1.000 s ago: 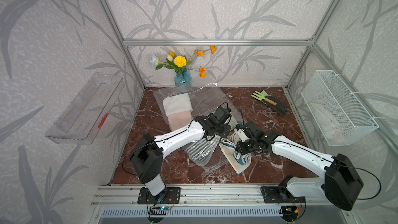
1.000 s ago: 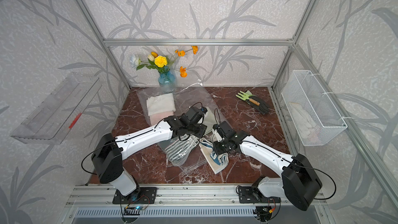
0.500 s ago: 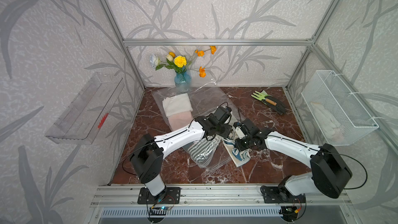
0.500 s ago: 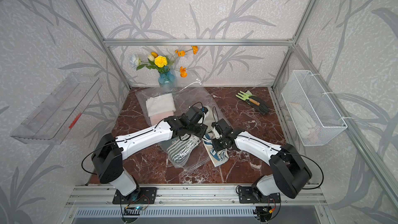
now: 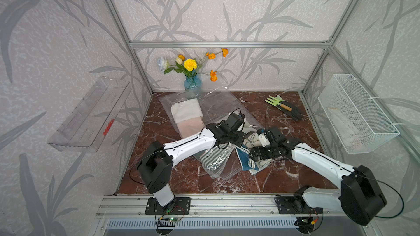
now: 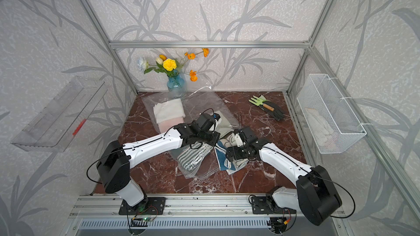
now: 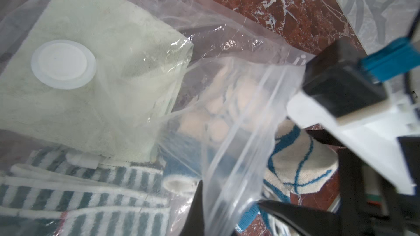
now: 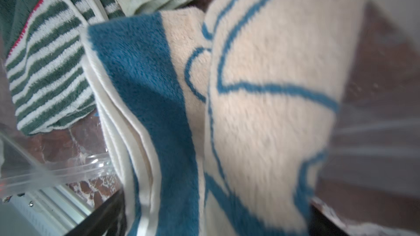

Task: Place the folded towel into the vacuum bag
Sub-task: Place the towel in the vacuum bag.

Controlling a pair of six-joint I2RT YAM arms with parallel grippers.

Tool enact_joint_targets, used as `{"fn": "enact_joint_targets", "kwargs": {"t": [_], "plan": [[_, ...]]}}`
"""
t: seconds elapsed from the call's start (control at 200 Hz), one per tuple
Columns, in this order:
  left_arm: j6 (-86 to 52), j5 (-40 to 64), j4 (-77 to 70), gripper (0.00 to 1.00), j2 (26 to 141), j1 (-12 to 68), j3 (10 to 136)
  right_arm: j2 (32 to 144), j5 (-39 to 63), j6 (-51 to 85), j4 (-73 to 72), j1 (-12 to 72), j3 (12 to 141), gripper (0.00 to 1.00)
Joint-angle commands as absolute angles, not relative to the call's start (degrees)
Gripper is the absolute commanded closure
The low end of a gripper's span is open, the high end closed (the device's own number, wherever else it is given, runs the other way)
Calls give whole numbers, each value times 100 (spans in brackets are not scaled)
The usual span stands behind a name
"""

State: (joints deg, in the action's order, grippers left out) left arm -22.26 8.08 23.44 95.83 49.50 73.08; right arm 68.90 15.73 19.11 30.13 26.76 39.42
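The vacuum bag [image 5: 218, 107] lies clear and crinkly across the marble floor, its round white valve cap [image 7: 63, 64] over a pale green towel inside. My left gripper [image 7: 229, 198] is shut on the bag's zip-seal edge, holding that lip up at the mouth. The folded towel [image 8: 261, 110], cream with blue lines and a blue band, lies at the mouth [image 5: 244, 161], part of it under the lifted plastic. My right gripper [image 8: 216, 214] stands open, one finger on each side of the towel. In both top views the two grippers [image 5: 242, 139] [image 6: 229, 148] sit close together.
Inside the bag lie white and pink towels [image 5: 186, 112] and a green-striped towel [image 5: 216, 157]. A blue vase of flowers [image 5: 192, 82] stands at the back. A garden fork and black gloves [image 5: 284, 107] lie at back right. A wire basket [image 5: 354, 114] and a clear shelf [image 5: 88, 114] hang on the walls.
My right gripper's jaws have opened wide around the folded towel, which they held before. The left arm has kept its hold on the bag's edge and not moved.
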Motion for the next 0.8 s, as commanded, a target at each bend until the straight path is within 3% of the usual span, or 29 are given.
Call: {"fn": "enact_joint_targets", "kwargs": {"t": [0.0, 0.22, 0.305, 0.415, 0.58, 0.8], "plan": [[-2303, 979, 2208, 94, 9599, 5003, 7267, 6195, 1926, 2422, 3366, 2487, 3678, 1], [-2279, 988, 2191, 94, 9602, 5019, 7304, 5378, 1374, 3611, 4308, 2121, 3388, 1], [-2294, 1023, 2154, 94, 9610, 5023, 7311, 4909, 1638, 4301, 3727, 2118, 2715, 6], [-2269, 1072, 2130, 94, 9662, 5044, 7394, 4470, 1806, 5211, 2441, 2118, 1812, 16], [-2179, 1151, 2153, 94, 9754, 5121, 7506, 4462, 1300, 5680, 1360, 2119, 1436, 31], [-2059, 1263, 2187, 93, 9904, 5165, 7619, 5386, 917, 6283, -3, 2124, 1506, 67]]}}
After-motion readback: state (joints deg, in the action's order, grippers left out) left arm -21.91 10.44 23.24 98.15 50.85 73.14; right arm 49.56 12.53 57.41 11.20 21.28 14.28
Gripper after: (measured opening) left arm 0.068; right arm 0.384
